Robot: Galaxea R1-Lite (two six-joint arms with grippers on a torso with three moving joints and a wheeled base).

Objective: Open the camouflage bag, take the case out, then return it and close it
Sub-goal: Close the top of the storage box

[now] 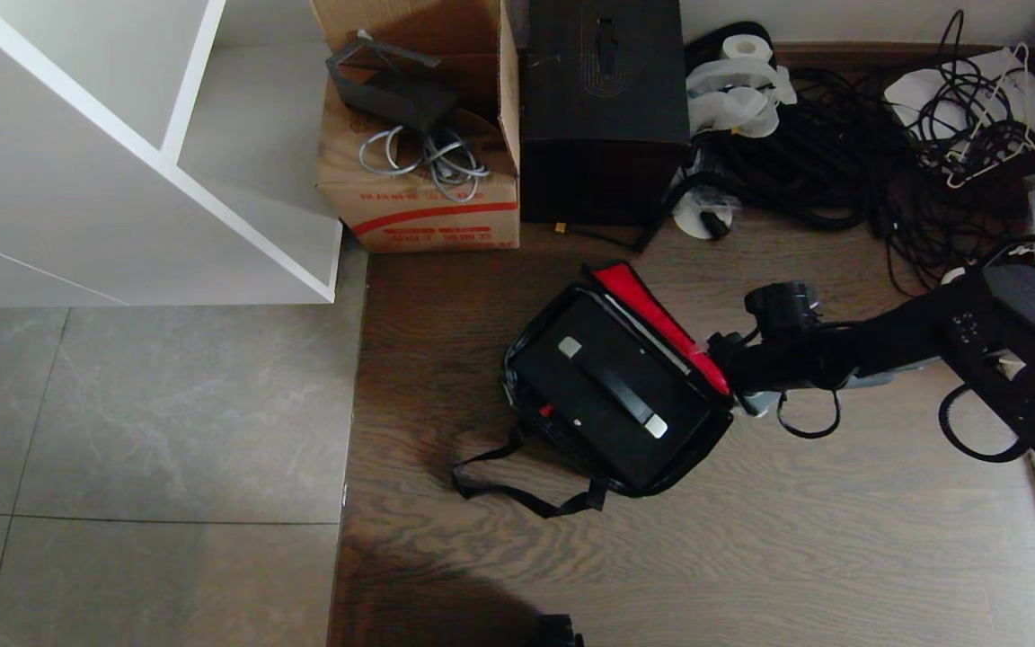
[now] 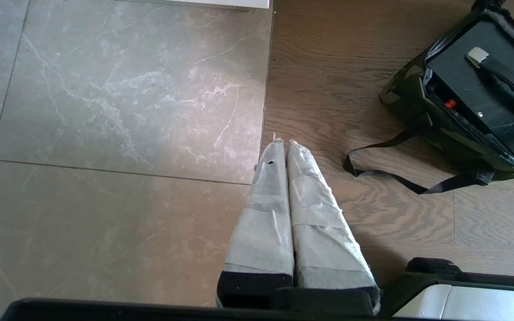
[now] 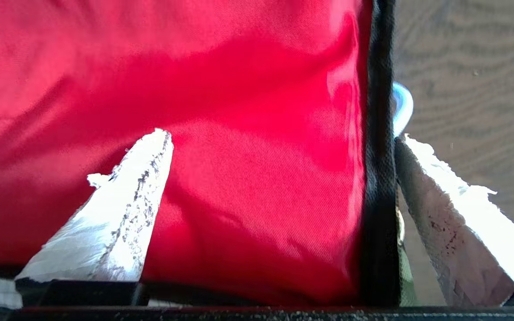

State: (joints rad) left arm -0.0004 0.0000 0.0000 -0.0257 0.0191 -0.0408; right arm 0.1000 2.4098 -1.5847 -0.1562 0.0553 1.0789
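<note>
**Right gripper straddling the flap edge, case lying in the open bag**

My right gripper [image 3: 279, 138] stands spread wide and grasps nothing; in its wrist view one fingertip [image 3: 150, 156] lies over the red lining while the other sits just outside the black zipper edge [image 3: 377, 178], so the edge of the flap [image 1: 652, 314] runs between my jaws; a white zipper pull [image 3: 403, 107] peeks out beside that edge. In the head view the gripper is at the right side of the camouflage bag [image 1: 517, 377], hard against the raised flap; the bag lies on the wooden floor [image 1: 751, 539], its long axis slanting from upper left to lower right. Inside it the case [image 1: 612, 386] lies flat, its handle [image 1: 621, 391] along that same slant, towards the left from my fingers. My right arm is far the nearer; my left gripper [image 2: 283, 147] hangs pressed shut and empty, well apart from the bag. I judge the case is not yet out, or already returned; I cannot tell which.
</note>
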